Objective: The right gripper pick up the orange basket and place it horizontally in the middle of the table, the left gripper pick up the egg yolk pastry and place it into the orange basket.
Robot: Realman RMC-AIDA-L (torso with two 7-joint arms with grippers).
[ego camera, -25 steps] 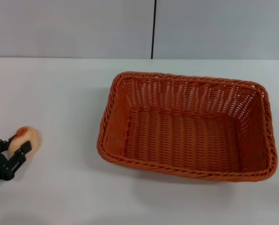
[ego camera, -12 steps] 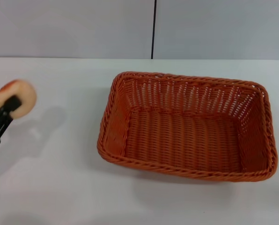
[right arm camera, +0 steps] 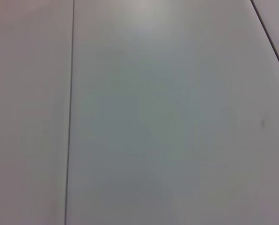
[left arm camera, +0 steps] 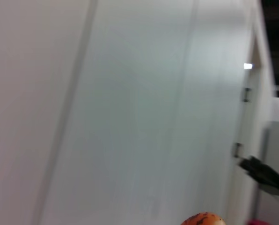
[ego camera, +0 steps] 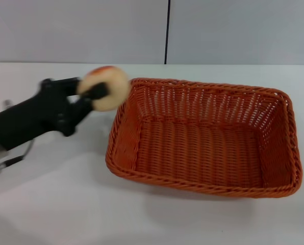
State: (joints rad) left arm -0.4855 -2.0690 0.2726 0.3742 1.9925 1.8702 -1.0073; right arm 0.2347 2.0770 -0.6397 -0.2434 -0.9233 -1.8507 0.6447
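The orange basket [ego camera: 203, 138] lies lengthwise across the middle and right of the white table [ego camera: 65, 214], and nothing is in it. My left gripper [ego camera: 98, 92] is raised above the table just left of the basket's left rim, shut on the egg yolk pastry [ego camera: 107, 87]. The pastry is a pale round bun with an orange-red top, and it hangs over the rim's far left corner. In the left wrist view only the top of the pastry [left arm camera: 202, 219] shows, against a wall. The right gripper is out of the head view.
A grey wall with a dark vertical seam [ego camera: 167, 30] rises behind the table's far edge. The right wrist view shows only wall panels.
The left gripper has lifted the pastry off the table at the far left and carried it up and rightward to the basket's left rim. The basket has not moved.
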